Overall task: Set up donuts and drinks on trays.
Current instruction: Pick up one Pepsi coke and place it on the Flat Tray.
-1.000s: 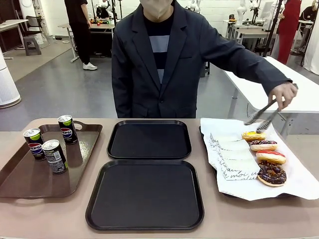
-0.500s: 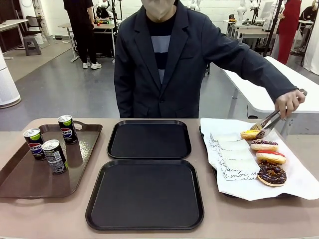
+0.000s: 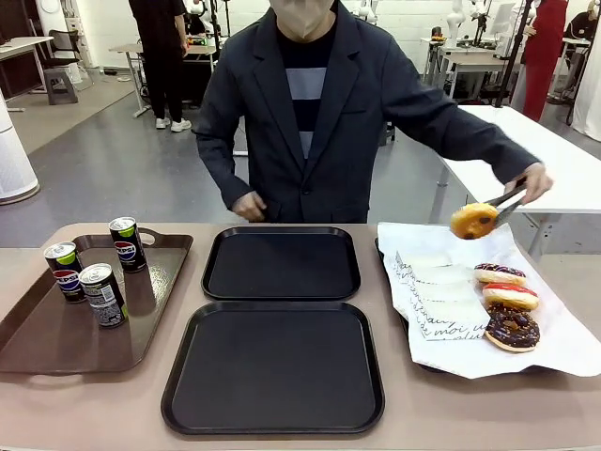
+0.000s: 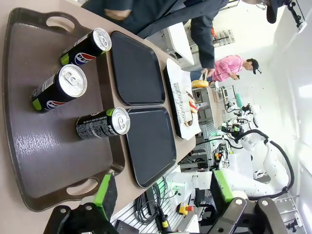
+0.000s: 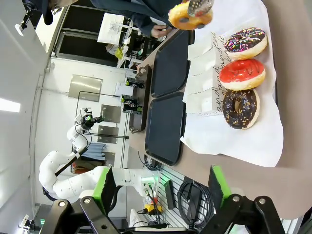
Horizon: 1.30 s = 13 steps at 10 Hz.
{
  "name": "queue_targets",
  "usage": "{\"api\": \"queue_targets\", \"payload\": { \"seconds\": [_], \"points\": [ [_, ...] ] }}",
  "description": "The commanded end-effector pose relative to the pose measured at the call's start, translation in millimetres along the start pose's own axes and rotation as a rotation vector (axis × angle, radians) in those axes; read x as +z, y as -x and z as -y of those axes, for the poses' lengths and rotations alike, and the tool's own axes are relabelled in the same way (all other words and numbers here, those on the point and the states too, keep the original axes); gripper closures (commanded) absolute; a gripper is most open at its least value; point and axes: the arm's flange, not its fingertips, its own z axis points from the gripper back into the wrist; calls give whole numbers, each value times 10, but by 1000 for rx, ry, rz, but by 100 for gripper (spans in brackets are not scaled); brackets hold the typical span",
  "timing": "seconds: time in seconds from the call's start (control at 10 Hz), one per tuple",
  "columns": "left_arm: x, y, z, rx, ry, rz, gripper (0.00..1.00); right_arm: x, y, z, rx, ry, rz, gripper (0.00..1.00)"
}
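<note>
Tan table (image 3: 94, 404) in a likely lab (image 3: 94, 160) bears black trays (image 3: 281, 263); left tool (image 4: 163, 187) and right tool (image 5: 161, 183) gape wide.

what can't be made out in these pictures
- Front view: script lettering on the white paper sleeves is too small to read.
- Front view: the dark tray beneath the white paper sheet is mostly covered by it.
- Right wrist view: the person's metal tongs cover part of the lifted golden-brown ring donut.

The left tool (image 4: 162, 185) is black, with green pads (image 4: 103, 190).
</note>
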Motion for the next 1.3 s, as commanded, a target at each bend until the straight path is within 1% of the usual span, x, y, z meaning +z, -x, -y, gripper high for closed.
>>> {"api": "queue_targets", "payload": {
  "seconds": [0.0,0.1,0.2,0.4,0.5,0.7,0.8,1.0,1.2],
  "points": [
    [0,0,0,0,0,0,0,18,-16,2,18,-18,8,0],
    [-77,-127,86,22,-81,-48,0,18,-16,2,18,-18,8,0],
    [-162,-212,220,0,-141,-86,0,18,-16,2,18,-18,8,0],
    [-417,-390,588,-36,-301,-153,0,18,-16,2,18,-18,8,0],
    [-605,-502,744,-49,-408,-186,0,18,-16,2,18,-18,8,0],
    [-981,-618,898,-78,-602,-236,0,18,-16,2,18,-18,8,0],
    [-1193,-627,933,-96,-701,-243,0,18,-16,2,18,-18,8,0],
    [-1650,-530,990,-135,-860,-303,0,18,-16,2,18,-18,8,0],
    [-1961,-394,983,-164,-944,-333,0,18,-16,2,18,-18,8,0]
  ]
}}
